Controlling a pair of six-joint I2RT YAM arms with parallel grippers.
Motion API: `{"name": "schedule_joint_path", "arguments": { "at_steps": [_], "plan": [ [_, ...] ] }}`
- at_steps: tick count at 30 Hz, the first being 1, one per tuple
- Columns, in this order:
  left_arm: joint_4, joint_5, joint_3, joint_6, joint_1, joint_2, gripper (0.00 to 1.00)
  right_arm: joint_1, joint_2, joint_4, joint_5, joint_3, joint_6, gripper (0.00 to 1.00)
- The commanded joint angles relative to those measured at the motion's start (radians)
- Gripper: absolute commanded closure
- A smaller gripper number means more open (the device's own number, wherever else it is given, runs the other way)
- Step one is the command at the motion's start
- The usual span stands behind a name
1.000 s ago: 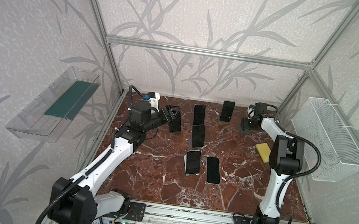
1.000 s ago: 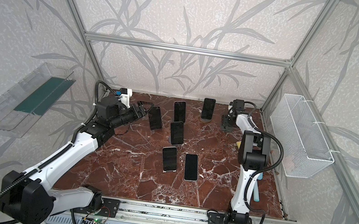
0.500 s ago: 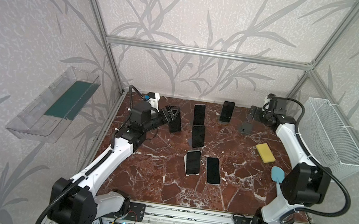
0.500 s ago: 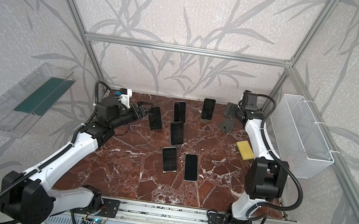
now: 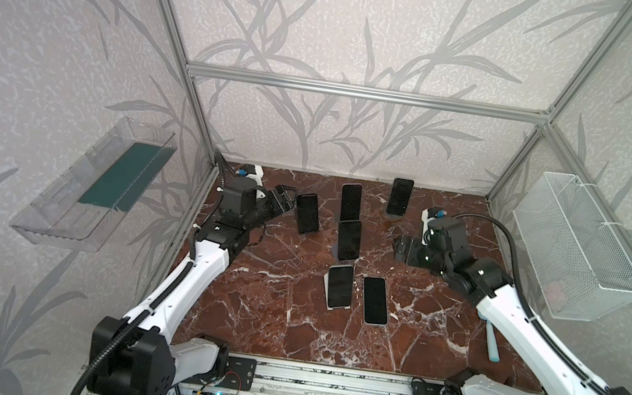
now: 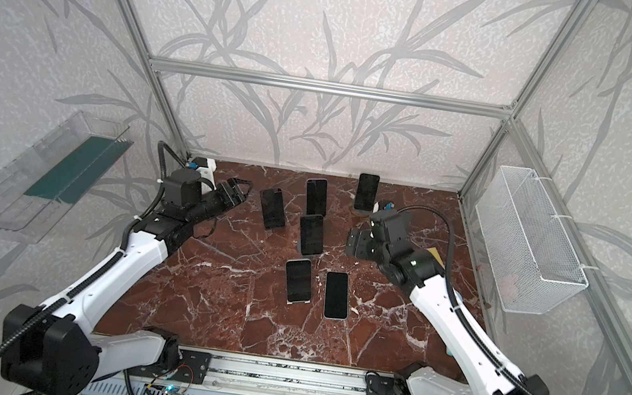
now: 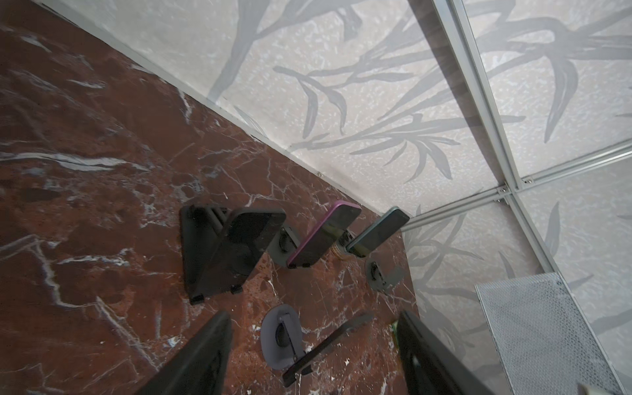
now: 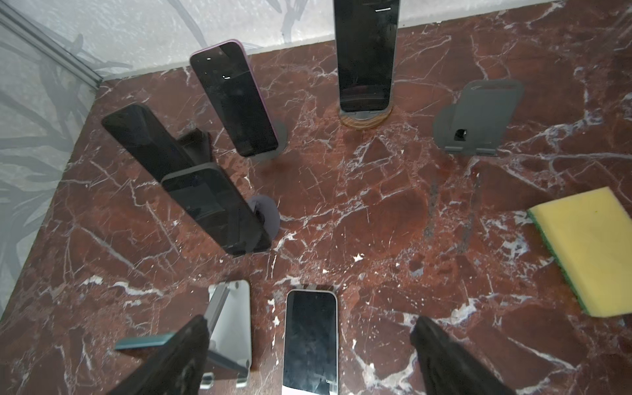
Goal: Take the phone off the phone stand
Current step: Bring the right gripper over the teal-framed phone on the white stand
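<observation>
Left gripper [image 5: 289, 200] — jaws apart, nothing between them, just beside black phone [image 5: 307, 213], which leans on its black stand [image 7: 193, 246] at rear left. Right gripper [image 5: 399, 249] — jaws wide, holding nothing, over marble table [image 5: 267, 326]. Four other phones [image 5: 349, 239] propped on stands. White-edged phone [image 5: 374, 300] lies flat. Grey stand [image 8: 478, 118] bare, yellow sponge [image 8: 588, 249] near it.

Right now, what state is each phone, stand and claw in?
Left gripper, open.
Right gripper, open.
Purple phone, propped up.
Back phone, upright on wooden stand.
Leftmost phone, leaning on black stand.
Middle phone, propped up.
Front phone, on silver stand.
White-rimmed phone, flat on table.
Grey stand, empty.
</observation>
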Motion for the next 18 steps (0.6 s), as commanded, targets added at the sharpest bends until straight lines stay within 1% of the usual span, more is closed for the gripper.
{"name": "schedule_joint_path", "arguments": {
  "at_steps": [1, 2, 3, 5, 8, 12, 14, 15, 18],
  "plan": [
    [0.018, 0.009, 0.014, -0.026, 0.029, -0.004, 0.24, 0.099, -0.103, -0.049, 0.059, -0.048, 0.065, 0.07],
    [0.026, 0.020, 0.010, -0.030, 0.032, 0.002, 0.24, 0.133, -0.135, -0.041, 0.037, -0.072, 0.067, 0.07],
    [0.033, 0.024, 0.006, -0.027, 0.032, 0.007, 0.24, 0.167, -0.162, -0.045, 0.044, -0.092, 0.093, 0.07],
    [0.039, 0.016, 0.002, -0.017, 0.034, 0.012, 0.24, 0.235, -0.193, -0.052, 0.077, -0.127, 0.158, 0.06],
    [0.061, 0.018, -0.010, -0.027, 0.033, 0.017, 0.24, 0.326, -0.192, -0.082, 0.138, -0.137, 0.201, 0.05],
    [0.099, 0.043, -0.022, -0.048, 0.035, 0.024, 0.24, 0.419, -0.146, -0.092, 0.207, -0.126, 0.253, 0.03],
    [0.108, 0.044, -0.026, -0.044, 0.035, 0.025, 0.24, 0.436, -0.106, -0.099, 0.242, -0.118, 0.291, 0.03],
    [0.108, 0.041, -0.026, -0.032, 0.034, 0.022, 0.23, 0.476, -0.080, -0.100, 0.262, -0.116, 0.314, 0.03],
    [0.077, -0.001, -0.015, 0.055, 0.035, 0.015, 0.23, 0.514, 0.002, -0.128, 0.295, -0.082, 0.374, 0.03]
  ]
}}
